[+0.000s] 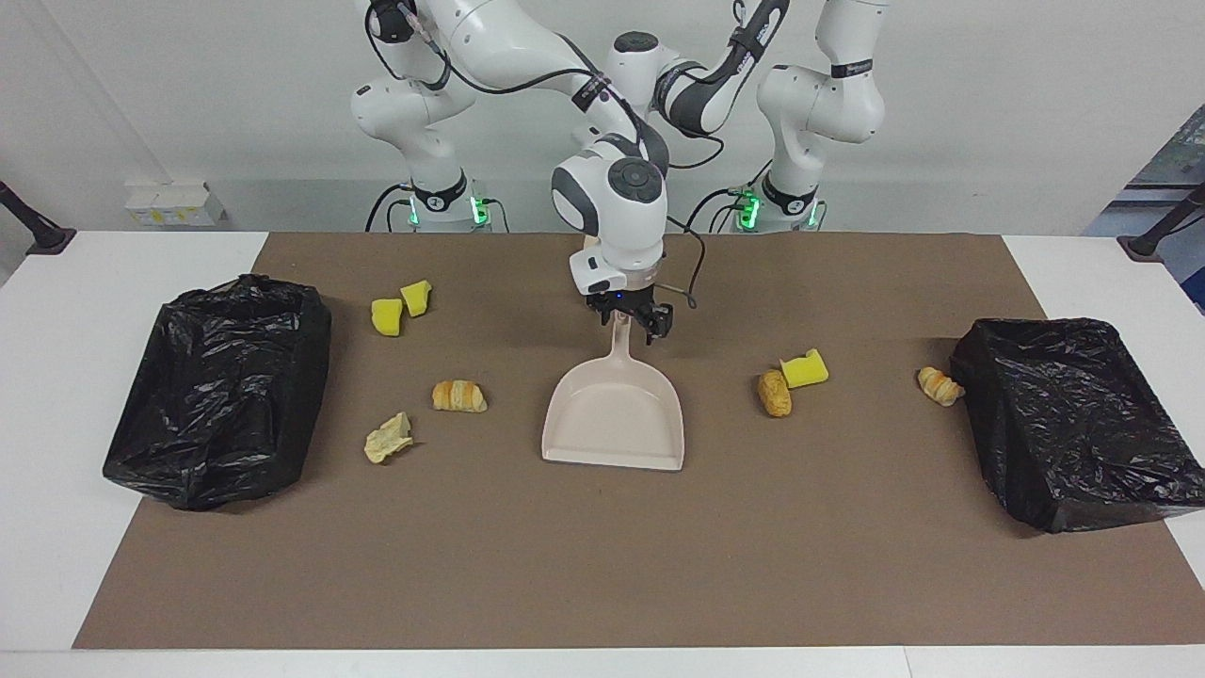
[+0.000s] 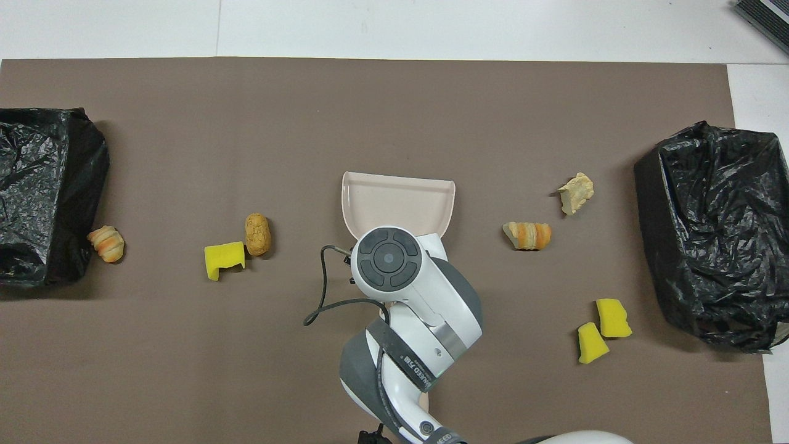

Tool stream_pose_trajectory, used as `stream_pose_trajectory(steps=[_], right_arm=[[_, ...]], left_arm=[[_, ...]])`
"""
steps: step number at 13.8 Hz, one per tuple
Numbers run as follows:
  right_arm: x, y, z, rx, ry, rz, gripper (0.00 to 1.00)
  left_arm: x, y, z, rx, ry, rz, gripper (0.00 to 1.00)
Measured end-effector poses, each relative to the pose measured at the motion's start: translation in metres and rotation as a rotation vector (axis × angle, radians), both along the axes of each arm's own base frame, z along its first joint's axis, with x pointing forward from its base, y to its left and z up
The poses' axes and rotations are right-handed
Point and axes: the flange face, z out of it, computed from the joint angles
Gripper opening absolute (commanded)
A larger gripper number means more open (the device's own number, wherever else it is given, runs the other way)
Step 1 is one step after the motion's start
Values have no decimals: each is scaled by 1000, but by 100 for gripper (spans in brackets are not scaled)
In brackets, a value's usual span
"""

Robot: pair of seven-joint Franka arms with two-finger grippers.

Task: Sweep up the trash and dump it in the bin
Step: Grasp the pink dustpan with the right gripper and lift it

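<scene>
The beige dustpan (image 1: 614,414) (image 2: 397,197) lies flat mid-mat. My right gripper (image 1: 629,320) is at its handle's end, fingers open on either side of the handle; in the overhead view the arm hides it. Trash toward the right arm's end: two yellow sponge chunks (image 1: 387,317) (image 2: 613,317), a croissant piece (image 1: 459,395) (image 2: 527,235) and a crumpled beige scrap (image 1: 388,438) (image 2: 577,193). Toward the left arm's end: a bread piece (image 1: 775,393) (image 2: 257,234), a yellow sponge (image 1: 805,369) (image 2: 223,259) and a croissant (image 1: 939,386) (image 2: 106,243). My left arm is lowered near the right arm, its gripper hidden. No brush shows.
A black-bagged bin (image 1: 221,395) (image 2: 715,234) stands at the right arm's end of the brown mat (image 1: 602,565). Another black-bagged bin (image 1: 1073,414) (image 2: 37,191) stands at the left arm's end, with the croissant touching its side.
</scene>
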Motion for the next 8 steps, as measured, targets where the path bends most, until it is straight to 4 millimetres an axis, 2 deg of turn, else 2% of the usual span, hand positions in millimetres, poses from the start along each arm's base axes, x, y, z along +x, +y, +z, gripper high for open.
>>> stream_pose_trajectory(steps=[1, 2, 4, 6, 8], right_arm=[[-1, -1, -1, -12, 9, 5, 0], [-2, -3, -2, -32, 21, 16, 0], [-1, -5, 4, -54, 39, 50, 0], [6, -12, 20, -58, 43, 97, 0], [17, -33, 44, -54, 46, 178, 0]], left_arm=[[0, -1, -1, -7, 1, 4, 100], [-1, -3, -2, -8, 5, 7, 91], [-7, -7, -7, -8, 15, 16, 64], [-11, -11, -9, -9, 24, 18, 38], [-11, -13, -13, -6, 34, 16, 34]])
